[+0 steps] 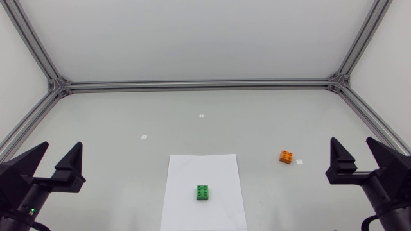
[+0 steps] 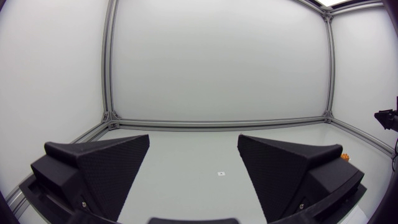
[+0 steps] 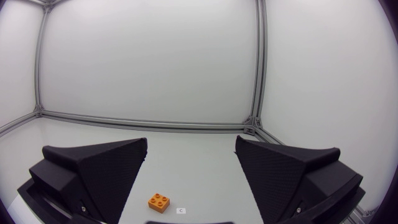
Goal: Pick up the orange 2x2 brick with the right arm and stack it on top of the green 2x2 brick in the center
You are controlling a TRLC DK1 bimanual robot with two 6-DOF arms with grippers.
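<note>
The orange 2x2 brick (image 1: 287,156) sits on the table right of centre, off the paper. The green 2x2 brick (image 1: 203,192) lies on a white paper sheet (image 1: 192,168) in the middle near the front. My right gripper (image 1: 354,144) stands open at the right edge, a little right of the orange brick and nearer the front. In the right wrist view the orange brick (image 3: 160,202) lies ahead of the open right gripper (image 3: 191,141), nearer one finger. My left gripper (image 1: 60,149) is open at the left edge, empty (image 2: 193,138). The orange brick (image 2: 344,158) peeks past one left finger.
Small white markers (image 1: 201,116) (image 1: 144,136) (image 1: 298,161) are stuck on the table, one just beside the orange brick (image 3: 181,211). An aluminium frame (image 1: 199,84) runs along the back and sides. White walls enclose the table.
</note>
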